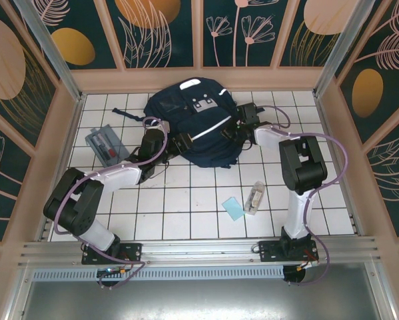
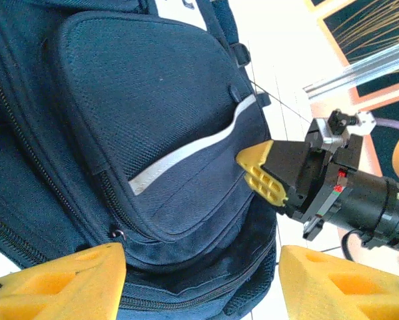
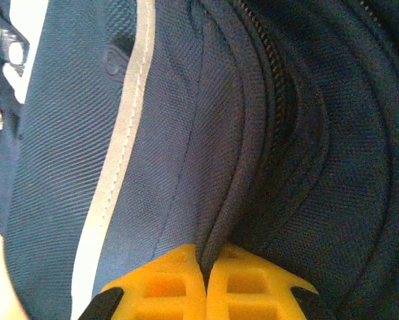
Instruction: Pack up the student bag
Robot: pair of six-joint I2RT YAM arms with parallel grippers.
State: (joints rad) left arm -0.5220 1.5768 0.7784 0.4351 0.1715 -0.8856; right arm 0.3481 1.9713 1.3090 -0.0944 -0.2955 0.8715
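The student bag [image 1: 196, 123], a navy-blue backpack with white stripes, lies at the back middle of the tiled table. My left gripper [image 1: 180, 142] is at the bag's near-left side and stands open. In the left wrist view its yellow fingers [image 2: 72, 280] straddle the bag's [image 2: 166, 133] lower zipped edge without pinching it. My right gripper [image 1: 237, 124] is at the bag's right side. In the right wrist view this gripper [image 3: 204, 260] is shut on a fold of the bag's fabric [image 3: 172, 133] beside a zipper. The right gripper [image 2: 266, 175] also appears in the left wrist view, pressed against the bag's edge.
A flat grey pouch [image 1: 106, 145] with items inside lies at the left of the table. A light-blue card [image 1: 233, 208] and a clear small container [image 1: 255, 197] lie on the tiles in front of the bag. Patterned walls enclose the table.
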